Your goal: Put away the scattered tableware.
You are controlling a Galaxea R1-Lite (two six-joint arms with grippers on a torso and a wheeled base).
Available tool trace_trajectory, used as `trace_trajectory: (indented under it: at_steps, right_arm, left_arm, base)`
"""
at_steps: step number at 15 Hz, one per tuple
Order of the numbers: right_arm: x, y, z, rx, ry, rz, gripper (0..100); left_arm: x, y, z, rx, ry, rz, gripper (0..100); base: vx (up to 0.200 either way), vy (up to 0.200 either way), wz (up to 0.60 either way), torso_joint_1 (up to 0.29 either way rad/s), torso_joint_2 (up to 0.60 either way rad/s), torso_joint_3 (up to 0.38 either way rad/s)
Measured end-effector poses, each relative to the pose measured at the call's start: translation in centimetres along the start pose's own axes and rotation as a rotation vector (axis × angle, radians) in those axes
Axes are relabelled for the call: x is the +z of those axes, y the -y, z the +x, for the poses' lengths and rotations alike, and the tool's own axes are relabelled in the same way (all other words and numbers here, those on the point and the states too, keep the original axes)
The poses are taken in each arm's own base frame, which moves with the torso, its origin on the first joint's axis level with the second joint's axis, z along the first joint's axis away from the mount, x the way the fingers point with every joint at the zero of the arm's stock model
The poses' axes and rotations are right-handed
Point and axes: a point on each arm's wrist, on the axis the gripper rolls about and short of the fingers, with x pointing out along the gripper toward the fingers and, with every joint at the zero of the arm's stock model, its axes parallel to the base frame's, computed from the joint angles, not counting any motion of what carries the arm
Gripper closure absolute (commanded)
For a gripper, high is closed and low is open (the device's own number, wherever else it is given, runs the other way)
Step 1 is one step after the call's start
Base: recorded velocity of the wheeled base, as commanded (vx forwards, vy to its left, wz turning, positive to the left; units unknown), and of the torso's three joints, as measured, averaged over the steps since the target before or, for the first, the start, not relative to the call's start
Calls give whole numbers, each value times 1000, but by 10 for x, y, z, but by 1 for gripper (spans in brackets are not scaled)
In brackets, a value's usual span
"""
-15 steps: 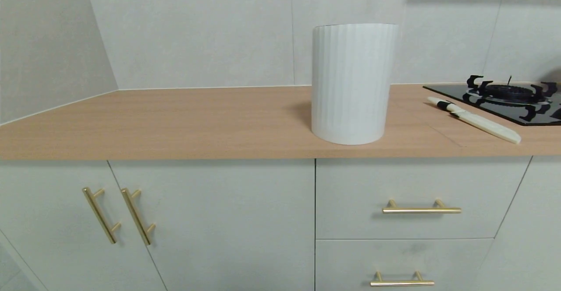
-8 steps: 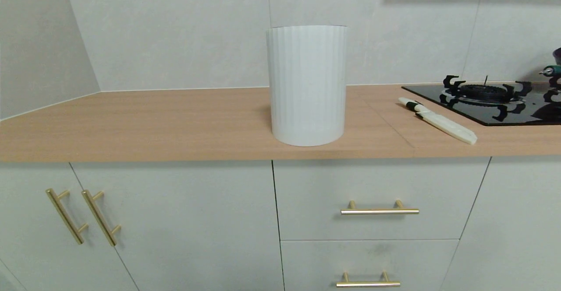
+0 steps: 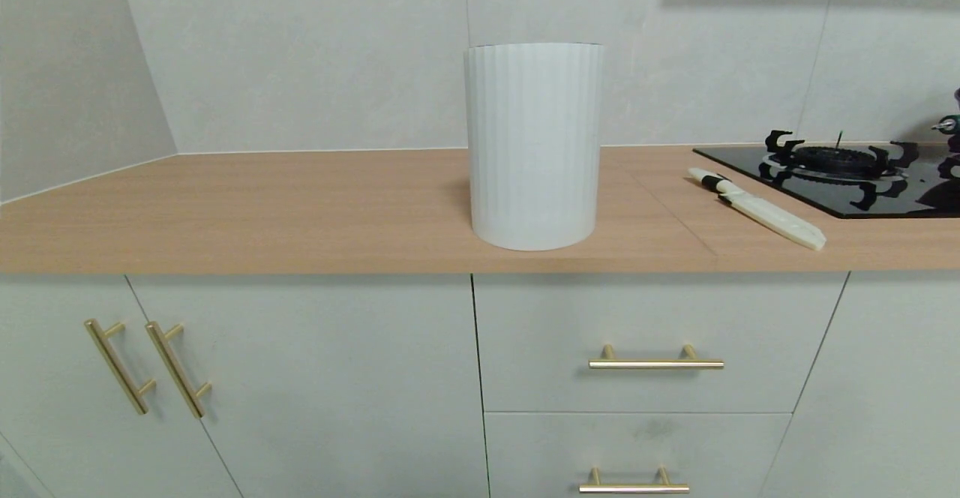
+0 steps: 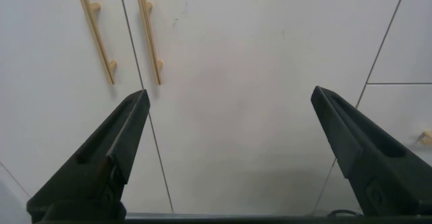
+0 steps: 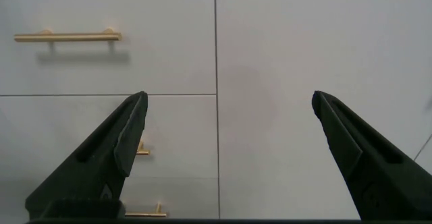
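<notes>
Left gripper (image 4: 229, 92) and right gripper (image 5: 229, 96) hang empty with jaws spread wide, low before the pale cabinet fronts.
The left gripper faces a pale grey cabinet door (image 4: 256, 82) next to 2 slanted brass bar handles (image 4: 148, 35). The right gripper faces pale drawer fronts carrying a level brass bar handle (image 5: 67, 36). On the light wooden countertop (image 3: 262, 205), a cream-white knife with a black band (image 3: 757, 209) lies flat at the right, just beside the near left corner of the black glass gas hob (image 3: 847, 190). Its banded end points far left and its broad end near right. A tall white ribbed cylindrical container (image 3: 534, 145) stands upright at the middle of the counter near its front edge, apart from the knife at the right.
</notes>
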Motion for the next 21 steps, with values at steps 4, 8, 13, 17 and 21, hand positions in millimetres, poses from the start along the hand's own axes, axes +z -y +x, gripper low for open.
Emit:
trace_trajectory:
  at_steps: [4, 8, 13, 17, 21]
  right_arm:
    - [0, 0, 0, 1, 0, 0, 0]
    - [0, 0, 0, 0, 0, -2, 0]
    - [0, 0, 0, 0, 0, -2, 0]
    - [0, 0, 0, 0, 0, -2, 0]
    - [0, 0, 0, 0, 0, -2, 0]
  left_arm:
    - [0, 0, 0, 0, 0, 0, 0]
    - [0, 0, 0, 0, 0, 0, 0]
    - [0, 0, 0, 0, 0, 0, 0]
    - [0, 0, 0, 0, 0, 0, 0]
    - [0, 0, 0, 0, 0, 0, 0]
  base:
    - [0, 0, 0, 0, 0, 0]
    - [0, 0, 0, 0, 0, 0]
    - [0, 0, 0, 55, -188, -195]
    - [0, 0, 0, 180, -531, -292]
    - [0, 0, 0, 178, -477, -289]
